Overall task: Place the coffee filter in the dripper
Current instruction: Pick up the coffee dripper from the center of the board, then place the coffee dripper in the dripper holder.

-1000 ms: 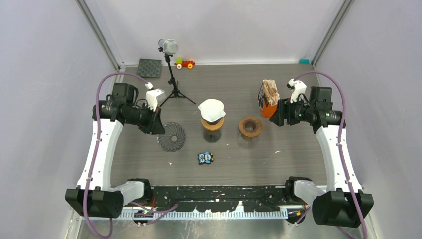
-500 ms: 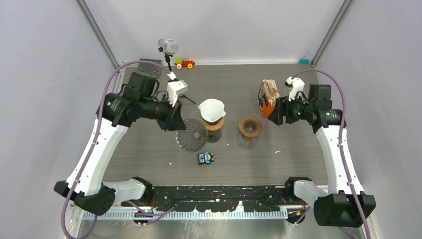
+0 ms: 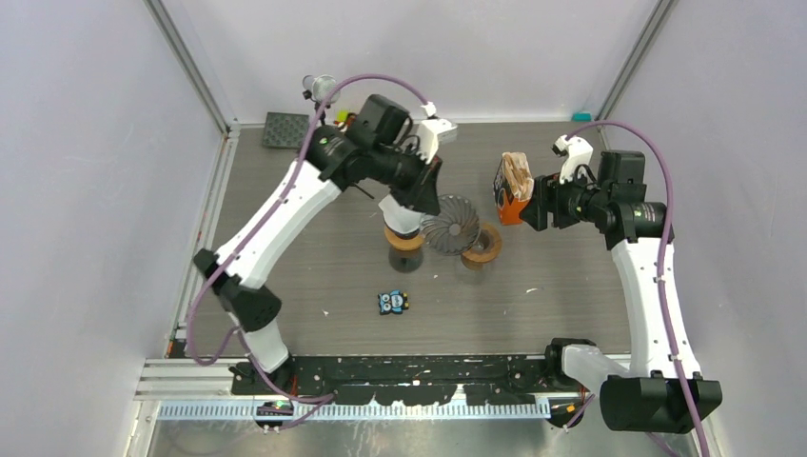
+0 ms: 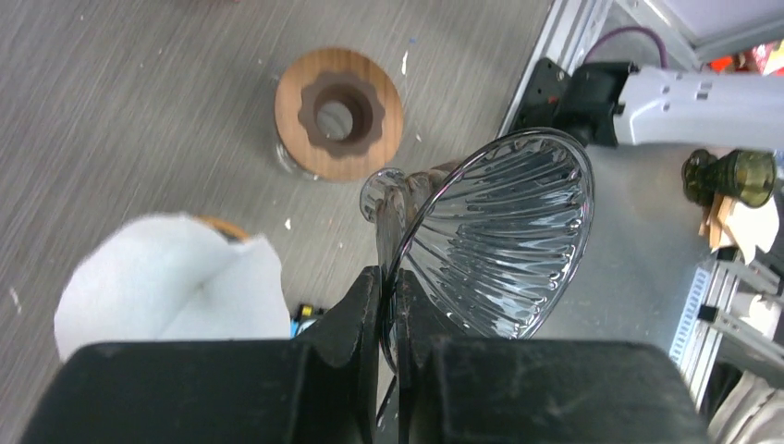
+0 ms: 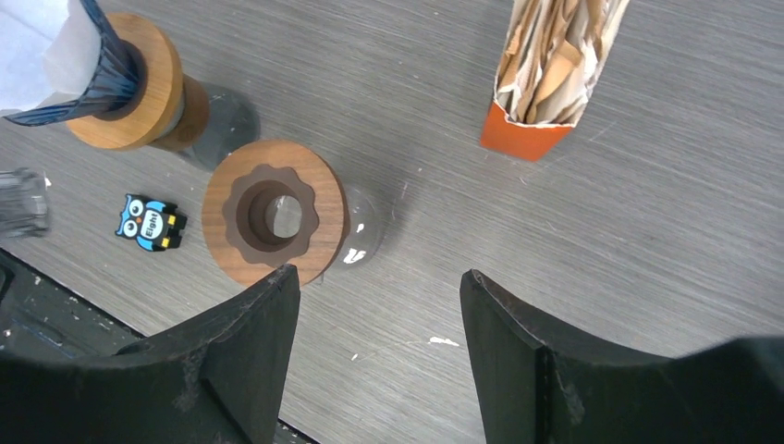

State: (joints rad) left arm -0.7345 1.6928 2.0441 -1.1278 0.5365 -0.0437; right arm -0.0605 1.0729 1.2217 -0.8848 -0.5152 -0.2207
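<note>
Left end effector [image 4: 388,291] pinching glass dripper [image 4: 499,236] rim, tilted. Level cone, centre stem over empty wooden collar [image 4: 339,113], lower gently. Right end effector [image 5: 379,282] spread, empty.

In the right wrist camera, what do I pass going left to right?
White paper coffee filter, small blue owl toy, round wooden collar with a centre hole, orange box of brown paper filters.

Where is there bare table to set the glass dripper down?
Bare: the left side, between the black mat and the owl toy; also near-right, below the orange filter box. Crowded: mid-table, where the glass dripper hangs by both wooden stands.
</note>
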